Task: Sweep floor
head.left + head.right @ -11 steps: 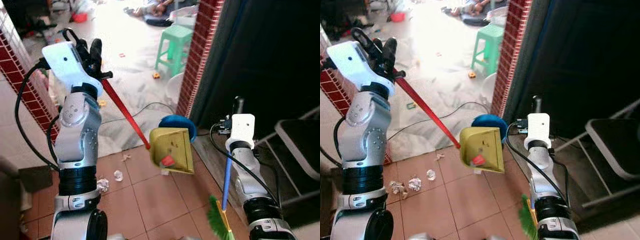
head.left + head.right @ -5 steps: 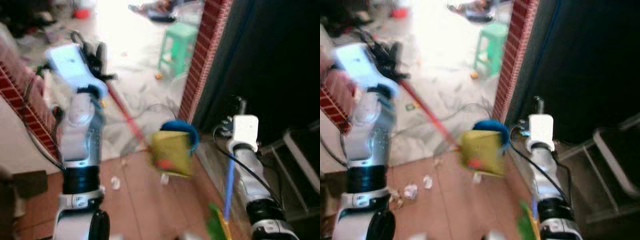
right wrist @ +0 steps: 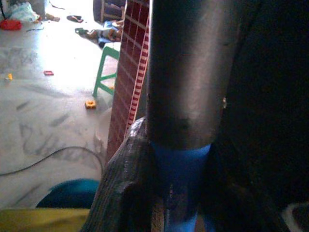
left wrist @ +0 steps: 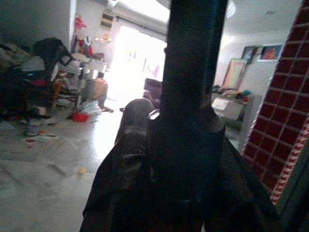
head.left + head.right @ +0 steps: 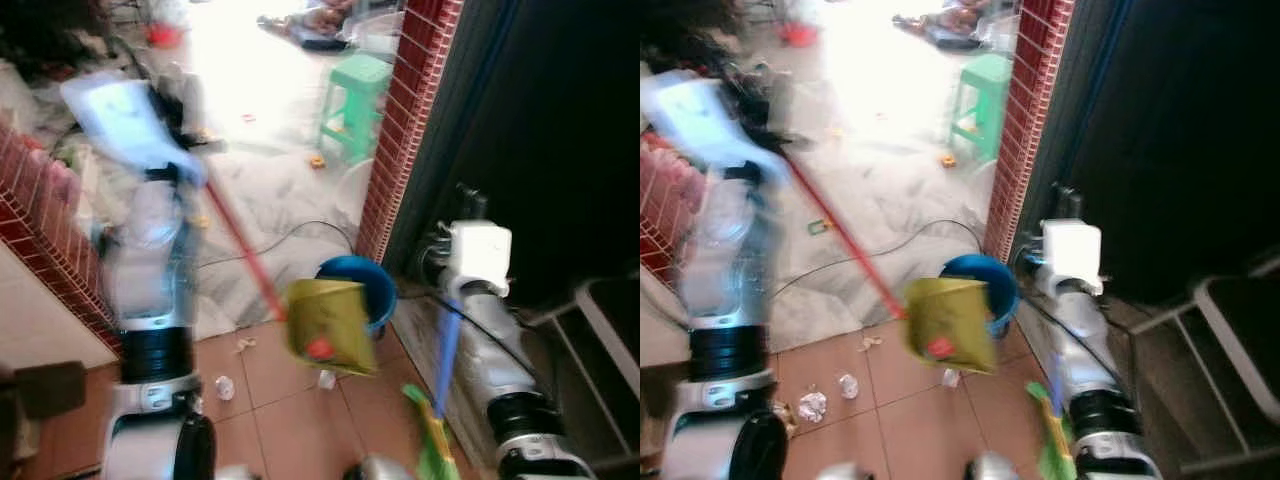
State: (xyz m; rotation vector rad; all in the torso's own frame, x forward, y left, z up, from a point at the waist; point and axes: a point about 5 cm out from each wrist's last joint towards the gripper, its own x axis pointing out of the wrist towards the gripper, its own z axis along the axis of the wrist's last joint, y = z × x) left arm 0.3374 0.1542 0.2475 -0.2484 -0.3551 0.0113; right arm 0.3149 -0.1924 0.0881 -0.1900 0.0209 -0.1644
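Left claw (image 5: 190, 95) is up high on the left side, and it is blurry. It is closed tight around the top of a red handle (image 5: 240, 245). That handle slants down to a yellow dustpan (image 5: 325, 322), which hangs in the air above the floor. A small red thing sits inside the dustpan.

Under the left arm, on the brown floor tiles (image 5: 910, 420), lie small crumpled bits of white paper (image 5: 812, 405). One more bit lies just below the dustpan. Further back the floor is pale, and a thin black cable (image 5: 290, 232) runs across it.

Just behind the dustpan stands a blue bucket (image 5: 358, 280), next to a red brick pillar (image 5: 410, 110). A green stool (image 5: 352, 95) stands further back on the pale floor.

Right claw (image 3: 178, 159) is on the right side, in front of a dark doorway. It is closed tight around the blue stick of a broom (image 5: 443, 350). The stick points down, and the green bristles (image 5: 425, 440) are low near the floor tiles. A dark folding chair (image 5: 1230, 340) stands at the far right.
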